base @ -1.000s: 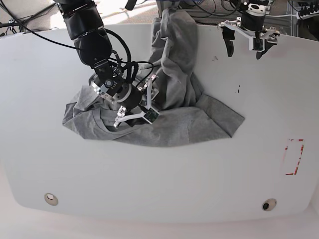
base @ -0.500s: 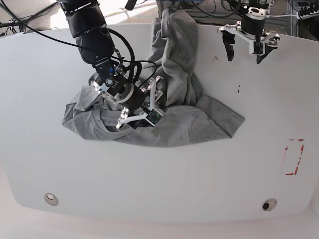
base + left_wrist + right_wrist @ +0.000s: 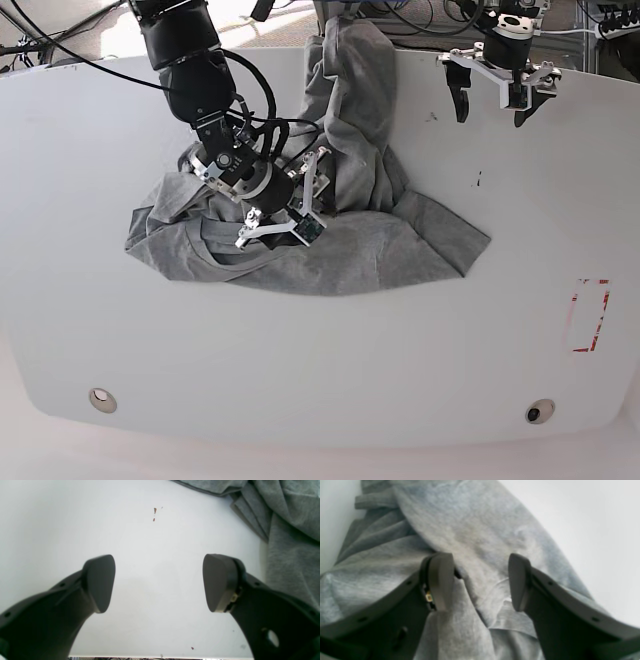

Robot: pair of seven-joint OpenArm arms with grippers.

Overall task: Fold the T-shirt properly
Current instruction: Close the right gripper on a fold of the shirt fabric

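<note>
Now the right gripper (image 3: 283,198) hangs open over the bunched T-shirt (image 3: 380,250), maybe to pinch it; the left gripper (image 3: 490,97) waits open, empty.

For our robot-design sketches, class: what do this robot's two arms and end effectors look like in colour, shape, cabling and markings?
Both arms are glossy black, with rounded segments. Loose black cables loop beside the right arm. The right end effector has a silver-white frame and a small green circuit board. The left end effector has a white bracket and two dark, curved fingers ending in flat, rounded pads. No lettering or markings are legible.
</note>
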